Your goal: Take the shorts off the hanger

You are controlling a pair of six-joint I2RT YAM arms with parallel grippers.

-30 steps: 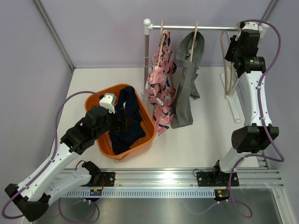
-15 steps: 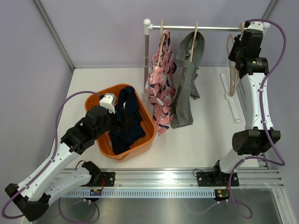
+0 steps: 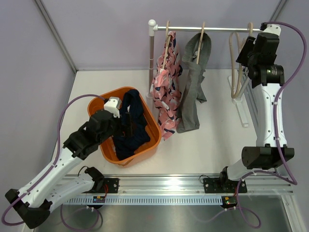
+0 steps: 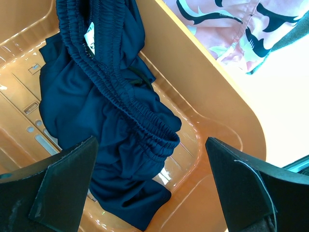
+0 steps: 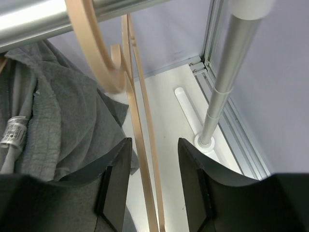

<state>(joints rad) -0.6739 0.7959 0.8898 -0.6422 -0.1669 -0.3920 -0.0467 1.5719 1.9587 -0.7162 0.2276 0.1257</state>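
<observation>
Navy shorts [image 4: 108, 121] lie bunched in the orange basket [image 4: 217, 96], directly beneath the left gripper [image 4: 150, 159], whose fingers are spread wide with nothing between them. Beyond that gripper, past the basket's far rim, the pink patterned shorts [image 3: 166, 96] hang from the rail [image 3: 217, 28], and the grey shorts [image 3: 190, 101] hang just beside them. The right gripper [image 5: 154, 164] is up by the rail's far end, fingers parted. An empty wooden hanger [image 5: 145, 193] runs down between them; whether they touch it, I cannot tell.
</observation>
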